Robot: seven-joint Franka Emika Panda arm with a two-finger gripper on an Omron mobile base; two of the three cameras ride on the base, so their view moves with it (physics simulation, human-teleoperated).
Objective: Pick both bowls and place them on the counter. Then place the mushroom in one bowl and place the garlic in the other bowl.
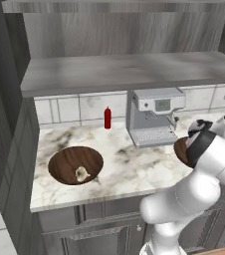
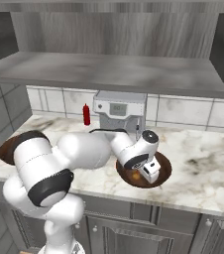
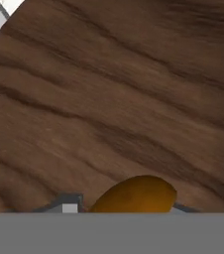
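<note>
Two wooden bowls are set well apart on the white marble counter [image 1: 129, 164], under a grey shelf slab [image 1: 129, 72]; a coffee machine [image 1: 152, 117] and a red bottle [image 1: 107, 118] are placed against the tiled back wall. The arm is bent low over the right bowl [image 2: 163, 171], with the gripper [image 2: 150, 172] pointed down into it. The orange-brown mushroom [image 3: 134, 196] is seen between the finger tips, just above the dark grained bowl floor — the jaws are clamped on it. The left bowl [image 1: 67, 162] is seen to hold the garlic [image 1: 81, 173] — a pale lumpy bulb resting near its front wall.
</note>
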